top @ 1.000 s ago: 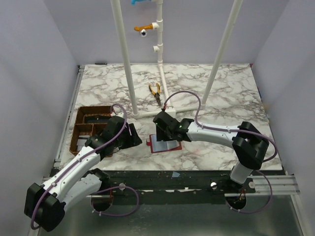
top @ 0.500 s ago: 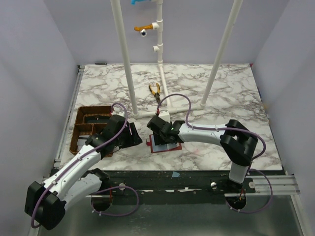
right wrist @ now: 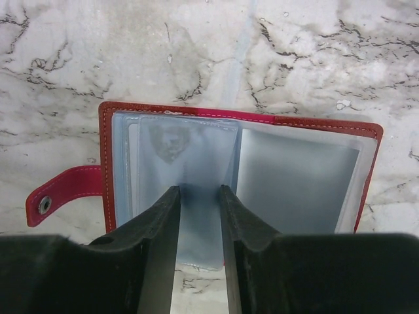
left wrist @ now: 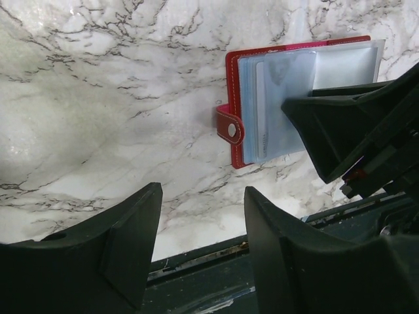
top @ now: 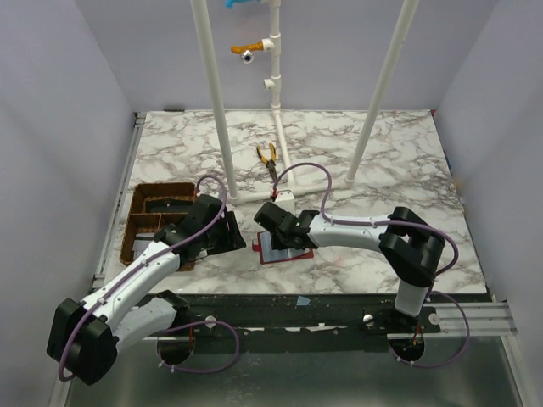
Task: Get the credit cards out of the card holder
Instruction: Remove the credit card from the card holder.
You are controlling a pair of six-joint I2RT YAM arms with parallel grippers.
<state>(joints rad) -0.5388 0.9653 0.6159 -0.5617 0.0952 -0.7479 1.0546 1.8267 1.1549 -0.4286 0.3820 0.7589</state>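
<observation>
The red card holder point(top: 288, 253) point(left wrist: 275, 111) point(right wrist: 301, 183) lies open and flat on the marble near the table's front edge. Its snap tab point(left wrist: 230, 129) points left. A pale card point(right wrist: 171, 145) shows inside the clear sleeve of the left panel. My right gripper point(top: 275, 227) point(right wrist: 198, 190) is down over that left panel, with its jaws a narrow gap apart and the tips on the sleeve. I cannot tell whether they pinch anything. My left gripper point(top: 238, 242) point(left wrist: 203, 191) hangs open and empty just left of the holder, apart from it.
A brown compartment tray point(top: 140, 222) stands at the left under my left arm. Yellow-handled pliers point(top: 269, 158) lie beside the white pipe frame point(top: 216, 110) at the back. The table's front edge point(left wrist: 196, 258) runs close below the holder.
My right gripper has moved down onto the holder's left panel, and its jaws have narrowed. The left gripper has barely shifted.
</observation>
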